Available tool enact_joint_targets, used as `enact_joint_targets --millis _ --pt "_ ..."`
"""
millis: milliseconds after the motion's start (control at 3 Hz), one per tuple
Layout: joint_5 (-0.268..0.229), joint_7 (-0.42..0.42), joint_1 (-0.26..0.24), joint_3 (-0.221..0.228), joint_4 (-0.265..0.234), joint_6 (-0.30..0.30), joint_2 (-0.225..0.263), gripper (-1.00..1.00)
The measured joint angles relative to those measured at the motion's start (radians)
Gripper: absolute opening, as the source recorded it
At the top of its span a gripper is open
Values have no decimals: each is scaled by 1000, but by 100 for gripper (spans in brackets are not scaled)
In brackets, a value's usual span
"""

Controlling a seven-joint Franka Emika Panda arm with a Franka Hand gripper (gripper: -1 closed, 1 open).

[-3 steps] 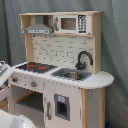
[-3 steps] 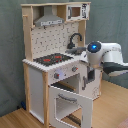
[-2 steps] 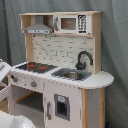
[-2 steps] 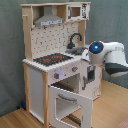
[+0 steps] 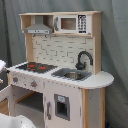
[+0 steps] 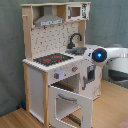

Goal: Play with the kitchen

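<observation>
Standing in front of the kitchen [image 6: 55, 75], the arm's gripper [image 6: 90, 75] faces the hanging-open oven door [image 6: 70, 102]; finger state cannot be told.

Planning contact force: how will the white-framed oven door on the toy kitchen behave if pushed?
The white-framed oven door hangs open, so it probably swings easily. It looks stiff, a flat panel. The tall white-and-wood toy kitchen may shift if shoved hard.
</observation>
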Motion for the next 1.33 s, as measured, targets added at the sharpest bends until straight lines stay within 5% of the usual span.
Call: enact_joint_targets --millis 667,1333 --pt "-160 58 -35 10 54 -6 -98 100" --pt "-310 133 -79 -80 60 -19 -162 100"
